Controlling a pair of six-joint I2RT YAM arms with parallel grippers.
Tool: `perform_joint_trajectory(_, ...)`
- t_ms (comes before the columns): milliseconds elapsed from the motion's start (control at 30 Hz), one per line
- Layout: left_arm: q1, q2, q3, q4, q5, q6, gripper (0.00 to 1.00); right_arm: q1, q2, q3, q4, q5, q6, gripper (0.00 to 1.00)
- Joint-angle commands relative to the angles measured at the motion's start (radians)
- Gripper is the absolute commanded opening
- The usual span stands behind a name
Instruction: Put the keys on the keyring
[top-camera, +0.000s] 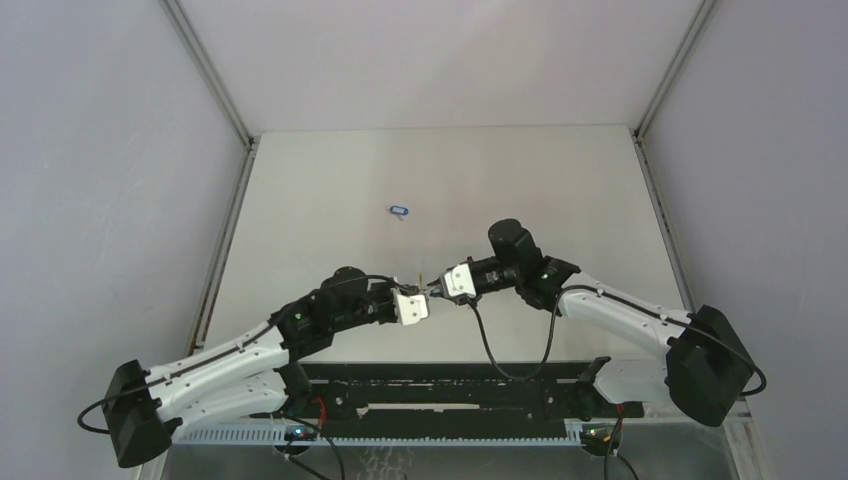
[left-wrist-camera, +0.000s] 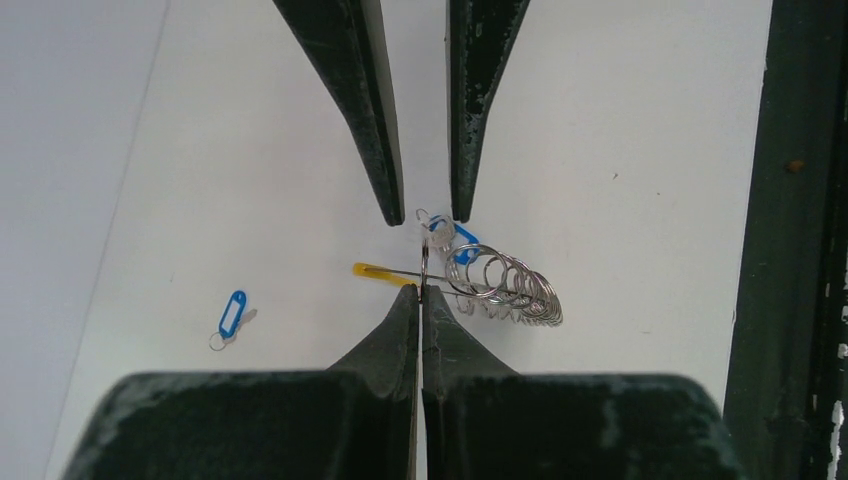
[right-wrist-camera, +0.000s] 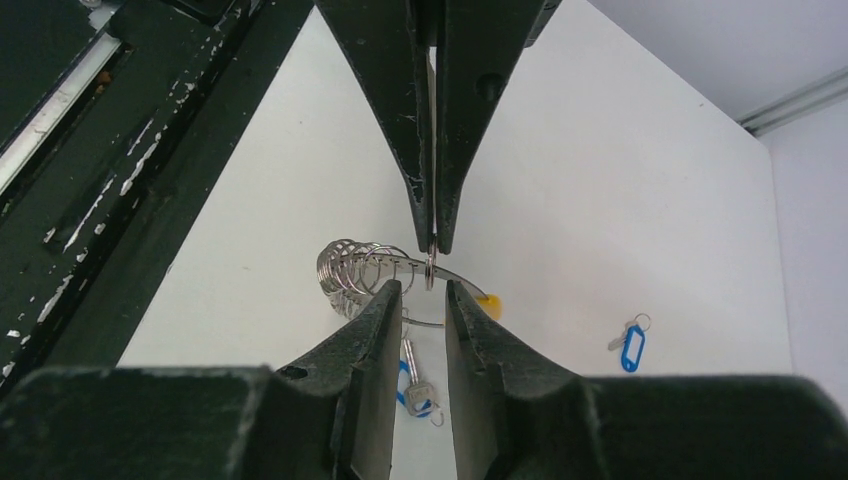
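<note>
Now left claw (left-wrist-camera: 421, 295) clenched on keyring (left-wrist-camera: 505, 285); right claw (left-wrist-camera: 427, 217) released, straddling keyring above tagged key (left-wrist-camera: 462, 246); second key (left-wrist-camera: 231, 315) well apart.

Shiny silvery metal keyring (left-wrist-camera: 505, 288), small silver metal key (left-wrist-camera: 247, 317) with glossy blue plastic tag (left-wrist-camera: 232, 313), smooth matt white table (left-wrist-camera: 620, 120)

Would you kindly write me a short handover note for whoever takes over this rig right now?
Left gripper: shut on the large silvery wire keyring with a yellow tip.
Right gripper: jaws slightly parted around the keyring, above one small silver key with a blue plastic tag; whether it grips is unclear.
Second blue-tagged silver key: loose on the white table, beyond both grippers.
Done: no key clearly threaded. Left: thread both keys onto the keyring.
</note>
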Motion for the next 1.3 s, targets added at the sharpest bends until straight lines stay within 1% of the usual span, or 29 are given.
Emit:
perform_joint_trajectory(0,-0.008,-0.031,0.047,0.052,-0.028,0.031,0.00,0.019,0.002,0.001,0.046,0.029,-0.038,0.22)
perform_joint_trajectory(467,-0.016,-0.034,0.056,0.041,-0.030,0.024,0.00,0.058,0.042,0.002,0.111,0.113,-0.047,0.18)
perform_joint_trajectory(567,-0.016,-0.034,0.057,0.037,-0.027,0.022,0.00,0.060,0.045,0.002,0.111,0.115,-0.045,0.11)
perform_joint_trajectory(600,-0.016,-0.033,0.056,0.037,-0.027,0.021,0.00,0.060,0.046,0.001,0.112,0.116,-0.046,0.07)
perform_joint_trajectory(633,-0.016,-0.034,0.056,0.038,-0.028,0.021,0.00,0.059,0.046,0.001,0.111,0.116,-0.044,0.01)
perform_joint_trajectory(733,-0.016,-0.038,0.049,0.047,-0.036,0.016,0.01,0.056,0.048,0.002,0.109,0.113,-0.035,0.00)
perform_joint_trajectory(767,-0.016,-0.042,0.041,0.054,-0.041,0.013,0.03,0.053,0.046,0.001,0.110,0.098,-0.026,0.00)
perform_joint_trajectory(900,-0.016,-0.072,0.004,0.099,-0.064,0.001,0.21,0.024,0.025,-0.025,0.173,0.044,0.026,0.00)
perform_joint_trajectory(1000,-0.016,-0.097,-0.024,0.132,-0.084,-0.009,0.28,-0.005,0.002,-0.053,0.246,-0.015,0.077,0.00)
perform_joint_trajectory(1067,-0.016,-0.113,-0.048,0.163,-0.095,-0.014,0.31,-0.026,-0.005,-0.071,0.305,-0.053,0.132,0.00)
perform_joint_trajectory(1267,-0.014,-0.130,-0.069,0.181,-0.087,-0.019,0.33,-0.079,-0.010,-0.115,0.458,-0.152,0.262,0.00)
